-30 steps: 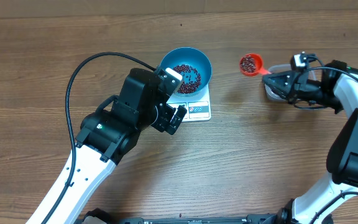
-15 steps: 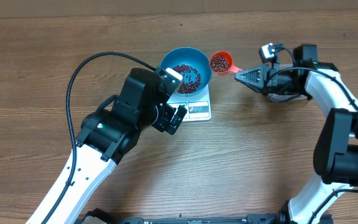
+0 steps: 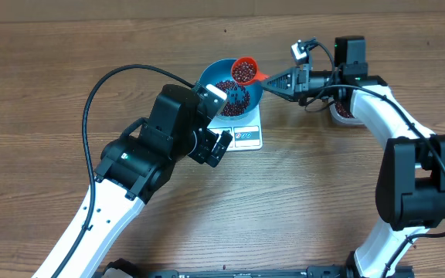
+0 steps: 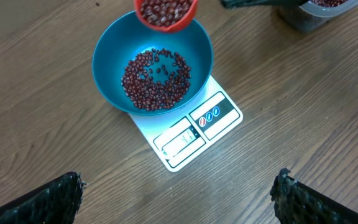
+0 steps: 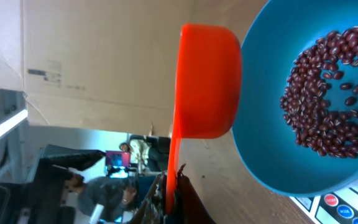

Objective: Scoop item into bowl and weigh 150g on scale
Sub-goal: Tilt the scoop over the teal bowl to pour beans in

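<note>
From overhead, the blue bowl (image 3: pixel 255 93) sits on the white scale (image 3: pixel 247 136) near the middle of the table (image 3: pixel 45 85), with a layer of dark red-brown beans (image 3: pixel 230 96) in its bottom. The right gripper (image 3: pixel 278 79) is clenched on the handle of an orange scoop (image 3: pixel 243 71). The scoop is full of beans and hangs over the bowl's far right rim. The gripper itself stays just outside the bowl, to its right. A clear container (image 3: pixel 344 113) holding more beans stands beyond, partly hidden by the right arm. The left gripper (image 3: pixel 219 120) hovers above the near side of the scale with its fingers spread wide, holding nothing.

From the left wrist, the bowl (image 4: pixel 110 56) covers most of the scale (image 4: pixel 194 132); only the front edge with display and labels shows. The beans (image 4: pixel 156 78) spread across the bowl's floor. The scoop (image 4: pixel 165 12) is above the bowl's far rim. The two spread fingertips (image 4: pixel 55 199) sit low in the corners, well short of the bowl.

From the right wrist, the scoop's (image 5: pixel 207 81) handle runs down into the closed fingers (image 5: pixel 166 202). Its cup is beside the bowl's (image 5: pixel 260 118) rim, and the beans (image 5: pixel 328 93) lie inside the bowl.
</note>
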Controlling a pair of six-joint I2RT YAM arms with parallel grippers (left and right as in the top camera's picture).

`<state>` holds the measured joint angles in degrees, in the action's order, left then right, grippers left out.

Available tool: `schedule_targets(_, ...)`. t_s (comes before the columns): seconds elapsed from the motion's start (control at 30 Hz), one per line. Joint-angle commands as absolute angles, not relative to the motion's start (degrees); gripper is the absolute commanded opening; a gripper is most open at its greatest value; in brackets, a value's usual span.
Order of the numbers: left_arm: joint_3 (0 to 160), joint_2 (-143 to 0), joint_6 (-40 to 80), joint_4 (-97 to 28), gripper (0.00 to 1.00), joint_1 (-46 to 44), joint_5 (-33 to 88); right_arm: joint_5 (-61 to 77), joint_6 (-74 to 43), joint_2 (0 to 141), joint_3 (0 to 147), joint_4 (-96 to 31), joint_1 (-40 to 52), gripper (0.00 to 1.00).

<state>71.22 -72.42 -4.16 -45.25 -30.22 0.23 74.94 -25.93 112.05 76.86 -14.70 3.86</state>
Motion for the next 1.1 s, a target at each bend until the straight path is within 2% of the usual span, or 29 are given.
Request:
schedule_targets(0.0, 71.0, -72.8, -3.2, -45.2, 1.00, -30.0, 0.7, 68.8, -26.2, 112.1, 77.2, -11.3, 5.3, 0.04)
schedule_targets(0.2, 71.0, -72.8, -3.2, -45.2, 1.00, -30.0, 0.7, 64.5, -11.9, 112.1, 77.2, -13.0, 6.2, 0.04)
schedule_targets(0.43, 71.0, -72.9, -3.2, -45.2, 1.00, -30.0, 0.7, 51.0, 0.5, 112.1, 77.2, -22.2, 6.6, 0.04)
schedule_targets(1.07, 71.0, -72.9, -3.2, -45.2, 1.00, -30.0, 0.7, 46.4, 6.5, 105.4, 77.3, -26.3, 10.2, 0.04)
